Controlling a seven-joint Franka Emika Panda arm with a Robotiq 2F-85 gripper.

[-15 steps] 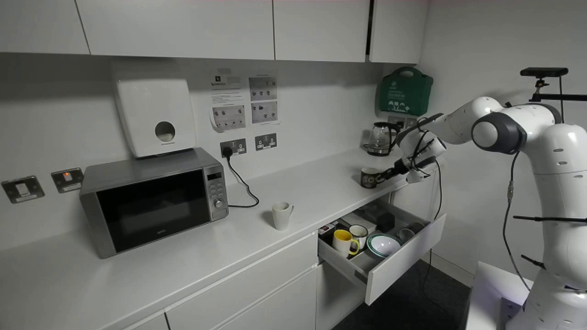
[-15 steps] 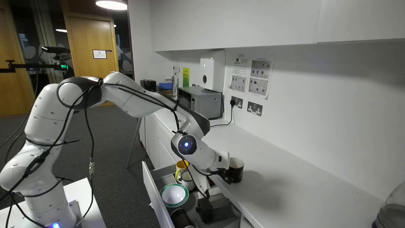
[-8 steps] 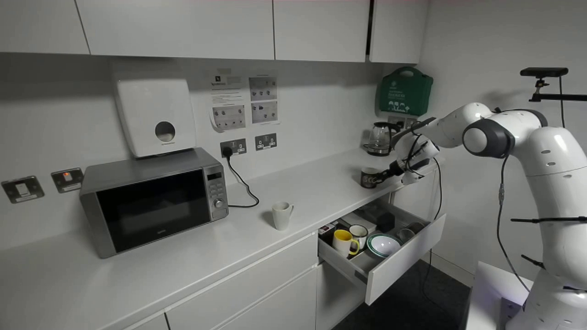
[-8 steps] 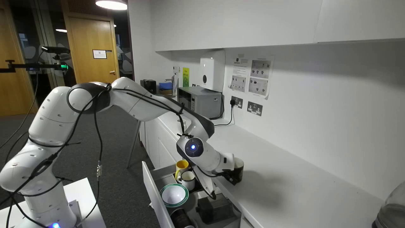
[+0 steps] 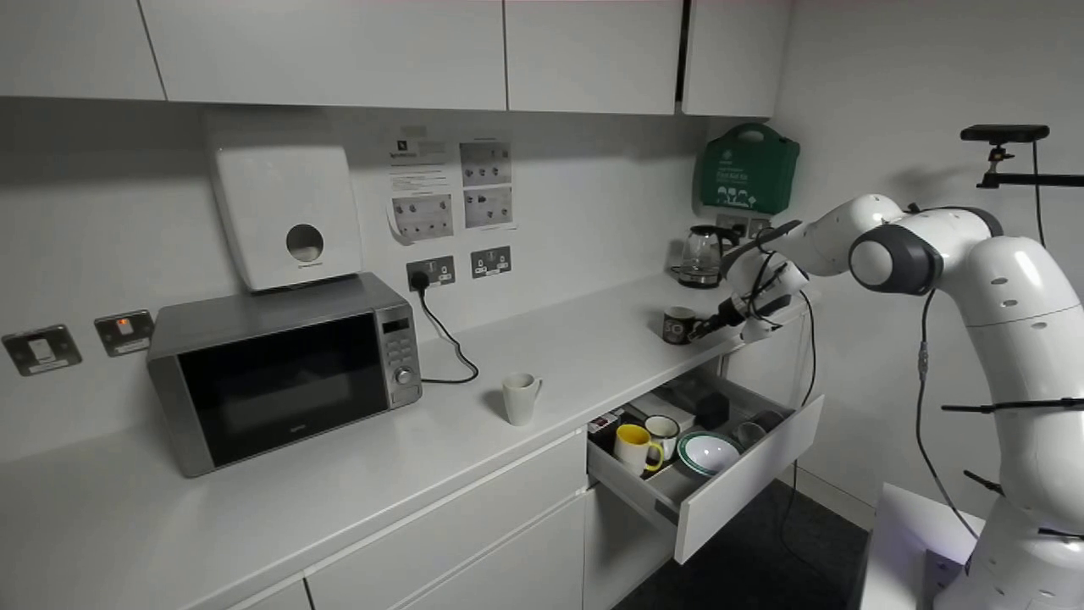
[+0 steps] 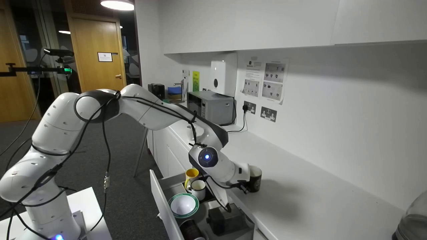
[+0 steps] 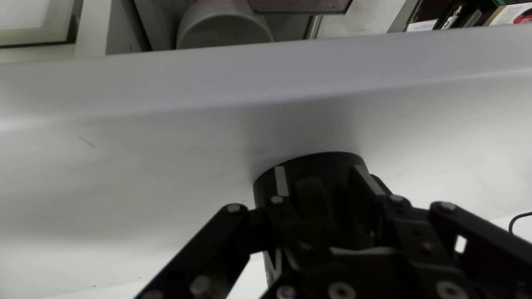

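A dark mug with a pale printed figure stands upright on the white counter in both exterior views. My gripper is at its side, low above the counter's front edge. In the wrist view the mug lies straight ahead of the gripper. Its black handle sits between the fingers, close beside the left finger. A dark gap shows between the handle and the right finger, so the jaws are partly open. Whether the left finger touches the handle I cannot tell.
Below the counter edge a drawer is pulled out, holding a yellow mug, a white mug, a green-rimmed bowl and a dark box. A white mug, microwave and glass kettle stand on the counter.
The arm has lowered and reached further over the counter toward the mug. The mug has shifted slightly away from the arm and turned a little. The fingers look closer together than before.
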